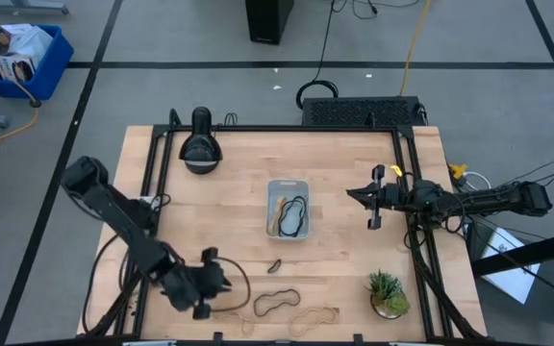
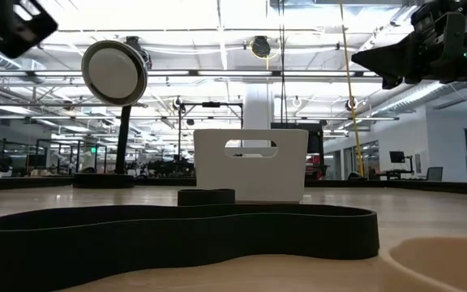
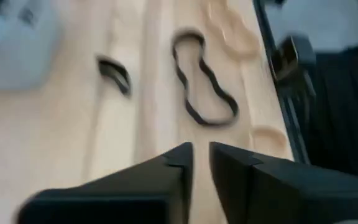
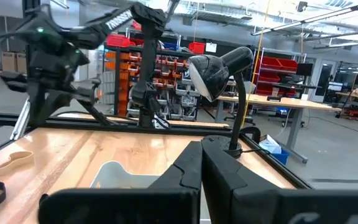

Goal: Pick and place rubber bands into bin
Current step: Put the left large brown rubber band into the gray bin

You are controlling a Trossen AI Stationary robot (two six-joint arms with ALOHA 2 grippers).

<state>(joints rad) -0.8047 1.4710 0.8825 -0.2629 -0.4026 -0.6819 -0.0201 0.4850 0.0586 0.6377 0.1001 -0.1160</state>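
Note:
The pale bin (image 1: 288, 209) stands mid-table with black and tan rubber bands (image 1: 294, 213) lying in it. On the wood near the front edge lie a small black band (image 1: 274, 265), a wavy black loop (image 1: 277, 304) and a tan loop (image 1: 314, 317). My left gripper (image 1: 225, 279) hovers over the front left, just left of these bands. In the left wrist view its fingers (image 3: 201, 155) stand slightly open with nothing between them, and the black loop (image 3: 204, 87) lies ahead. My right gripper (image 1: 351, 191) waits shut above the table, right of the bin.
A black desk lamp (image 1: 200, 149) stands at the far left of the table. A small potted plant (image 1: 388, 293) sits at the front right. Dark frame rails (image 1: 152, 173) run along both sides. A blue crate (image 1: 22, 58) stands on the floor beyond the table.

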